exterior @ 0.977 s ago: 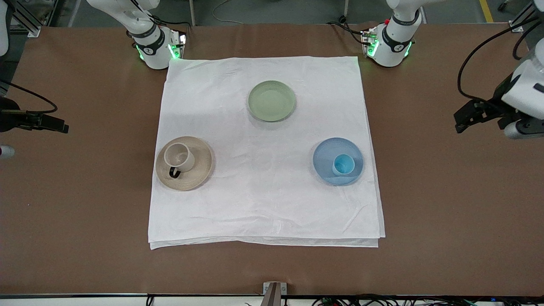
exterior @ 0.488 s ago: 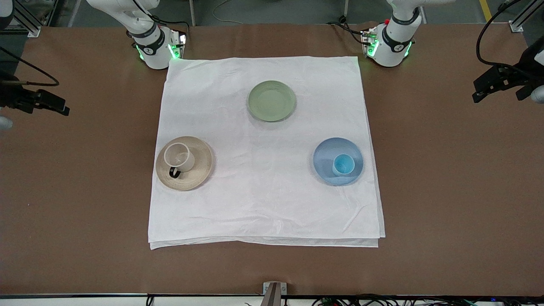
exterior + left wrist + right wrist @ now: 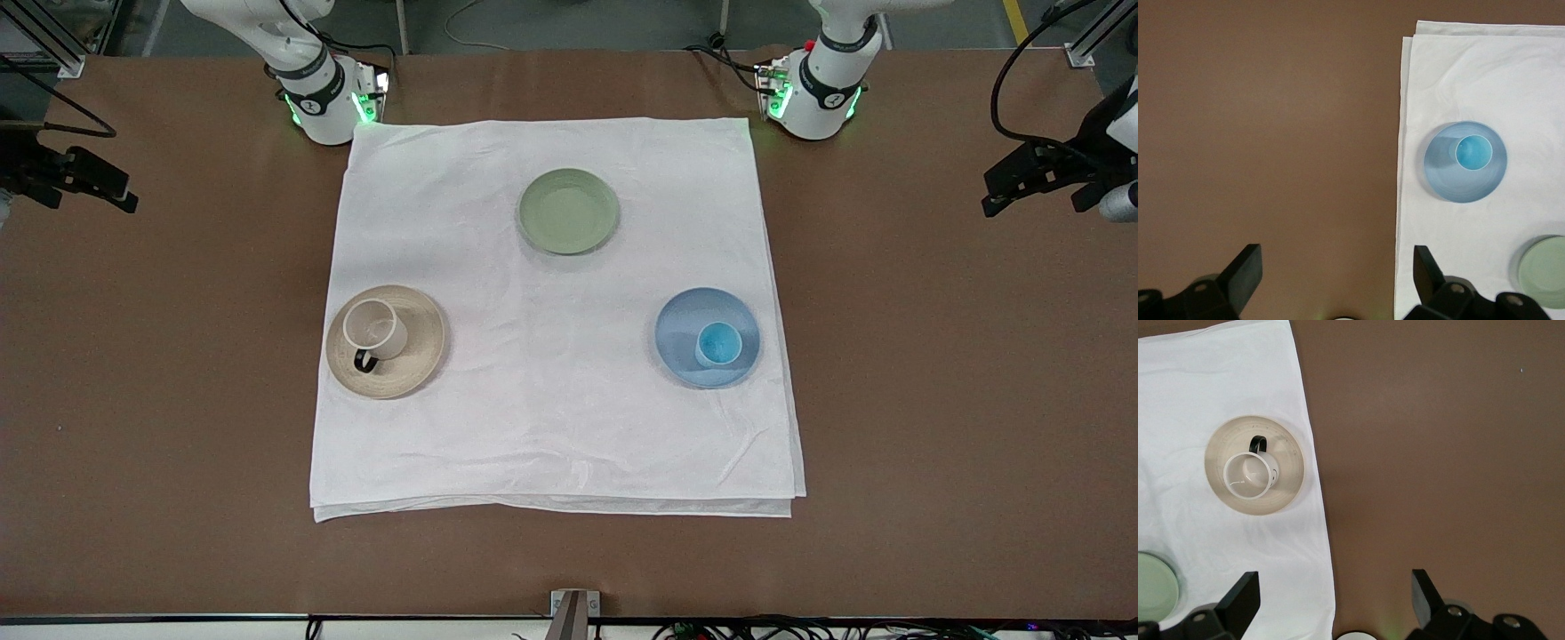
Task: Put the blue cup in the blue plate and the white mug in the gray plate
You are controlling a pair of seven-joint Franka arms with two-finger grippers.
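The blue cup (image 3: pixel 718 344) stands upright in the blue plate (image 3: pixel 685 324) on the white cloth, toward the left arm's end; both show in the left wrist view, cup (image 3: pixel 1473 153) and plate (image 3: pixel 1441 180). The white mug (image 3: pixel 373 327) stands upright in the gray plate (image 3: pixel 418 351), toward the right arm's end; both show in the right wrist view, mug (image 3: pixel 1248 475) and plate (image 3: pixel 1288 463). My left gripper (image 3: pixel 1031 200) (image 3: pixel 1337 273) is open and empty over bare table off the cloth. My right gripper (image 3: pixel 89 191) (image 3: pixel 1335 593) is open and empty over bare table at the right arm's end.
A pale green plate (image 3: pixel 568 211) lies empty on the white cloth (image 3: pixel 551 427), farther from the front camera than both other plates. The cloth covers the middle of the brown table (image 3: pixel 933 400). The arm bases stand at the cloth's two farther corners.
Both grippers have drawn away over the bare table toward the bases' edge of the table, mostly in the first half second. The cup, mug and plates have not moved.
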